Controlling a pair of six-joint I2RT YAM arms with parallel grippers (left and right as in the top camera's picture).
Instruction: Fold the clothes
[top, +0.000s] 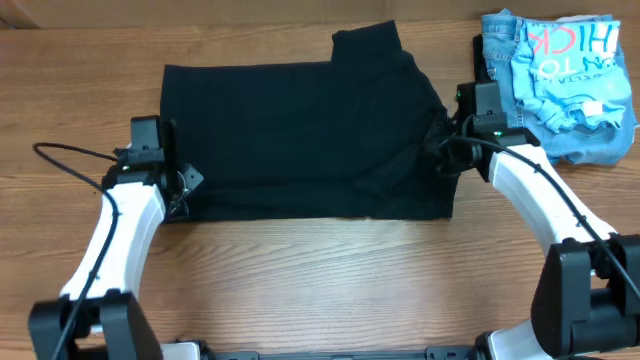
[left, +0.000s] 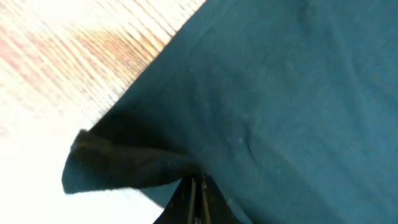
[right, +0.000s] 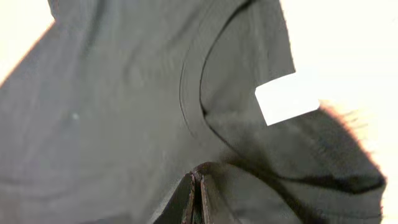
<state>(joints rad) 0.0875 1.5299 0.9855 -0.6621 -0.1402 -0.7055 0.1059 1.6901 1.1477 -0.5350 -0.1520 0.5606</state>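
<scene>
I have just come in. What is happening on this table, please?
Two robot arms are handling a plain black short-sleeved T-shirt of soft fabric, which lies spread on the wooden table. The left gripper is shut on its left edge. The right gripper is shut on the fabric near the collar and the small white label. A light blue printed shirt and blue denim jeans lie aside, untouched.

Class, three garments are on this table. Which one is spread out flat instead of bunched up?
The black T-shirt in the middle; the light blue printed shirt and denim jeans sit crumpled together at the far right.
</scene>
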